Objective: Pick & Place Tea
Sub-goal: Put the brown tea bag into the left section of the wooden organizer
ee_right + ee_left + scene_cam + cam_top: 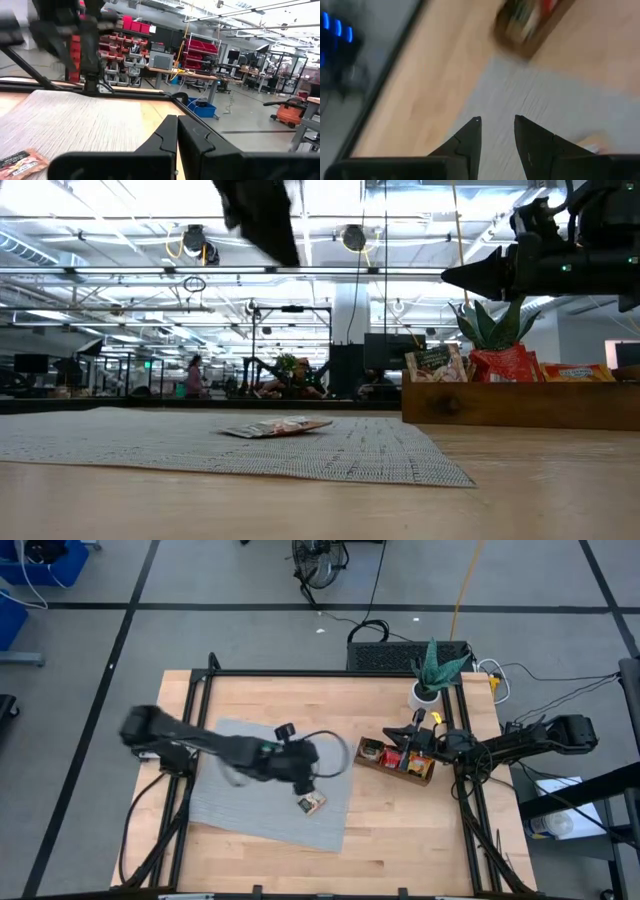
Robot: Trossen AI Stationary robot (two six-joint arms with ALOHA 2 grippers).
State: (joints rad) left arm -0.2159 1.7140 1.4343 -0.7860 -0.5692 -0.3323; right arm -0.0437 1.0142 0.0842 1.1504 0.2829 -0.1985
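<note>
One or two tea sachets lie flat on the grey mat, near its right end; the low view shows them as a thin stack. More sachets stand in the brown wooden tray. My left gripper hovers above the mat just beyond the loose sachets. It is open and empty, and a sachet shows beside one finger. My right gripper is shut and empty above the tray, pointing toward the mat.
A potted plant in a white pot stands at the far right corner behind the tray. Black frame rails run along the table's edges. Bare wood lies between the mat and the right rail.
</note>
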